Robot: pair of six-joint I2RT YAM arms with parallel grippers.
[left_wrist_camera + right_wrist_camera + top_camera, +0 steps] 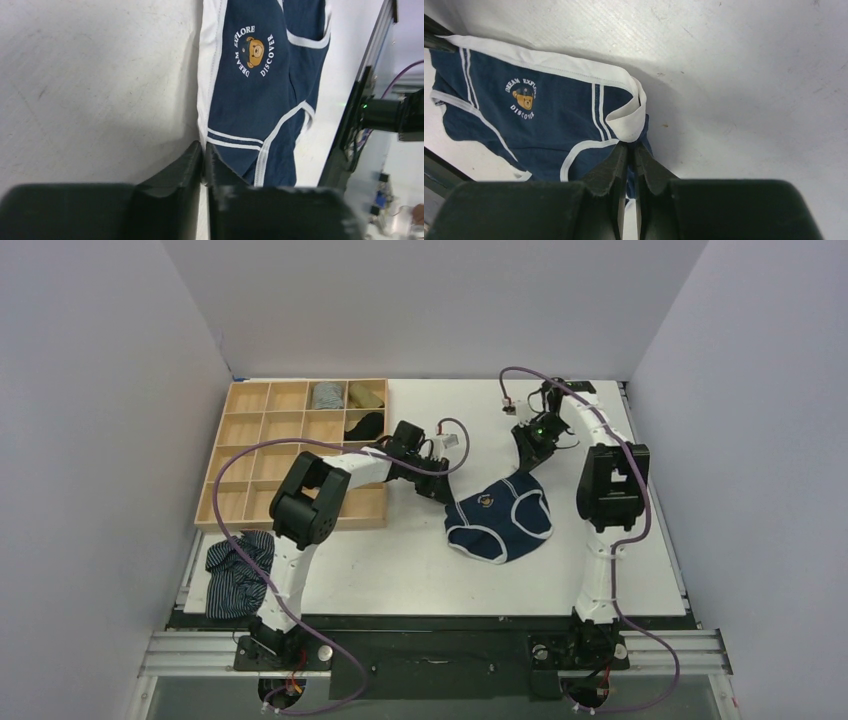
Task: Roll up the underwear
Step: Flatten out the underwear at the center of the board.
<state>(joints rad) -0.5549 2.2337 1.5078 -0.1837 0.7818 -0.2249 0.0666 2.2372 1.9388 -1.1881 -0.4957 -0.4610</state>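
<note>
From above, the underwear (498,518), navy-blue fabric briefs with a white waistband and white trim, lies spread flat on the white table (400,570), waistband toward the far side. It sits between the two arms and to the right of the light wooden compartment tray (245,462). A dark blue-and-white striped garment (238,573) lies crumpled at the near left, well apart. The left gripper (447,495) sits at the waistband's left corner and the right gripper (524,468) at its right corner. In the left wrist view, the left gripper (205,147) has its fingers drawn together to a thin slit at the end of the white band, apparently pinching it, with the round bear print (255,50) just beyond. In the right wrist view, the right gripper (630,146) is likewise closed narrow on the fabric. The waistband corner curls up into a small loop at its tips, and pale cloth shows in the slit. The rolling proper looks not yet begun. The main risk, as I judge it, is uneven grip. The left pinch seems to catch only the very edge, so a pull could slip it free and leave the roll skewed. If the two arms move at different rates, the band would twist or bunch instead of turning over evenly. Dragging low could also slide the whole garment along the smooth table.
</note>
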